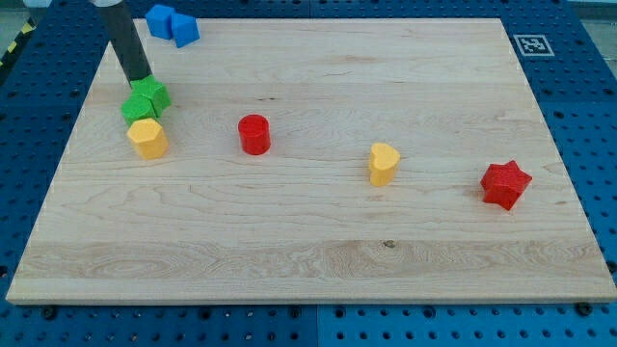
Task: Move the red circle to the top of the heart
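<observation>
The red circle, a short cylinder, stands on the wooden board left of centre. The yellow heart stands to its right and slightly lower, about a fifth of the board's width away. My tip is at the upper left, touching the top edge of a green star-shaped block. The tip is well to the left of and above the red circle, apart from it.
A yellow hexagon-like block sits just below the green block. Two blue blocks sit at the board's top edge, left. A red star is at the right. The wooden board lies on a blue pegboard table.
</observation>
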Motion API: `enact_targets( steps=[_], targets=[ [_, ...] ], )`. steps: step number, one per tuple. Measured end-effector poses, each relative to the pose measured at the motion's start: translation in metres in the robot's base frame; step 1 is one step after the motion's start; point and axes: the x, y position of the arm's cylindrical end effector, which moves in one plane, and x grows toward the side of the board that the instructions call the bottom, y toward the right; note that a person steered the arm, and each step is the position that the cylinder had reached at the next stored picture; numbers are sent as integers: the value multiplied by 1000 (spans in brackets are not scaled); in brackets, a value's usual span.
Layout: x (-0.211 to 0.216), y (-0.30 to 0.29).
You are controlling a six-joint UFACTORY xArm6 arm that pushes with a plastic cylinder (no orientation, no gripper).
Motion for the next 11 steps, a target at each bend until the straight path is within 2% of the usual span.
enact_targets(
  steps=[2,3,4,5,7,8,9,10,11],
  targets=[
    [-5,0],
    [-25,24],
    [-26,77],
    [2,114],
    [79,115],
    [96,175],
    [83,241],
    [82,234],
    [103,221]
  ],
)
